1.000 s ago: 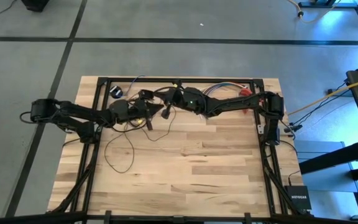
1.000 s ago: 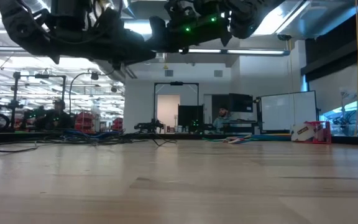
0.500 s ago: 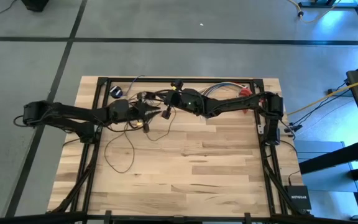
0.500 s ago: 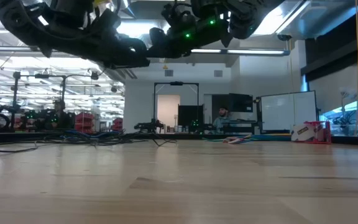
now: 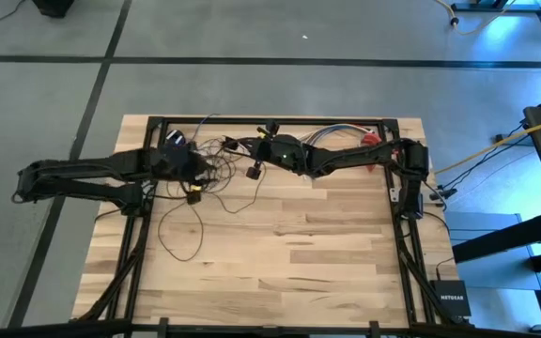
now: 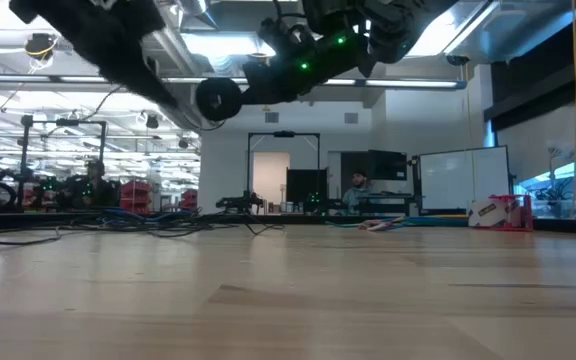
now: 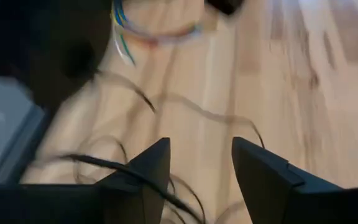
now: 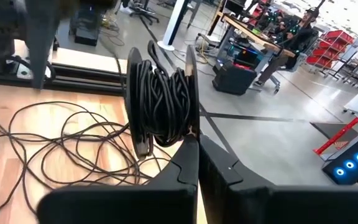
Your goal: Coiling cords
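Since a second ago the left gripper [image 5: 198,176] has pulled back toward its own side, jaws now partly open and empty. One right gripper [image 8: 194,144] — jaws closed — holds a single upright coil of the cords [image 8: 161,106]; loose loops trail across the table [image 5: 327,253], one long loop sagging toward its near edge.

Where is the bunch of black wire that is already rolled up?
The rolled-up bundle of thin black cord is held up in the shut right gripper, above the back of the wooden table, with loose cord loops spread beside it.
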Robot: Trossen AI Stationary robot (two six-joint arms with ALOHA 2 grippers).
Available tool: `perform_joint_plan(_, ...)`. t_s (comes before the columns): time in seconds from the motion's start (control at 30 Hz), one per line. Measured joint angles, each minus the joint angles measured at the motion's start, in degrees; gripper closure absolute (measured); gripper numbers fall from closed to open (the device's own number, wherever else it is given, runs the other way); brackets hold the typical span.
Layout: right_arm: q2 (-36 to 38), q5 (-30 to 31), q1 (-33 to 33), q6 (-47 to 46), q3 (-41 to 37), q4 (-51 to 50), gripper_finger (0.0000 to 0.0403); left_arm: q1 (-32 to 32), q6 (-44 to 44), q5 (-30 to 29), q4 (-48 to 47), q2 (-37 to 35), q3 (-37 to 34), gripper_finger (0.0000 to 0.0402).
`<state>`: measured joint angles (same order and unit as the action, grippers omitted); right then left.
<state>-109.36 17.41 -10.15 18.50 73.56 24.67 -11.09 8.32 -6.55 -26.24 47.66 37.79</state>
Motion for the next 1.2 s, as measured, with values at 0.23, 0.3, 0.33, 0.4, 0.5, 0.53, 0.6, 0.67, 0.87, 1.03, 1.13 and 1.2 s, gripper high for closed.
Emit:
perform_joint_plan(0.23,0.00,-0.02,0.00,0.05,0.00,-0.77,0.0398,-0.63,5.38,-0.65,17.10,-4.59,-0.25,0.0235)
perform_joint_plan(0.3,0.00,-0.02,0.00,0.23,0.00,-0.95,0.0398,-0.64,5.45,-0.67,18.53,-4.59,-0.61,0.0235)
perform_joint_plan(0.33,0.00,-0.02,0.00,0.31,0.00,-1.22,0.0398,-0.66,5.69,-0.69,18.18,-4.57,-0.64,0.0235)
perform_joint_plan(0.4,0.00,-0.03,0.00,0.42,0.00,-1.70,0.0398,-0.70,6.18,-1.18,16.71,-4.26,-0.65,0.0235)
perform_joint_plan(0.5,0.00,-0.02,0.00,0.44,0.00,-2.55,0.0398,-0.68,4.75,-6.84,13.94,-4.24,-0.75,0.0235)
perform_joint_plan(0.53,0.00,-0.02,0.00,0.46,0.00,-3.05,0.0398,-0.68,2.13,-9.82,12.99,-4.30,-0.65,0.0235)
perform_joint_plan(0.6,0.00,-0.02,0.00,0.46,0.00,-3.96,0.0398,0.37,-3.92,-14.44,8.47,-4.24,1.05,0.0235)
perform_joint_plan(0.67,0.00,-0.04,0.00,0.59,0.00,-4.13,0.0398,2.20,-4.96,-14.62,5.34,-4.30,3.02,0.0235)
perform_joint_plan(0.87,0.00,-0.04,0.00,1.68,0.00,-3.94,0.0398,3.79,-4.27,-16.60,-1.49,-3.66,3.56,0.0235)
perform_joint_plan(1.03,0.00,-0.04,0.07,1.43,0.00,-4.90,0.0398,2.31,-3.36,-20.89,-3.56,-2.07,3.47,0.0235)
perform_joint_plan(1.13,0.00,-0.05,0.07,1.44,0.00,-5.78,0.0398,1.58,-2.62,-20.82,-3.25,-1.27,3.43,0.0235)
perform_joint_plan(1.2,0.00,-0.07,0.04,1.48,0.00,-5.82,0.0398,1.55,-1.88,-17.26,-3.71,-0.76,3.43,0.0235)
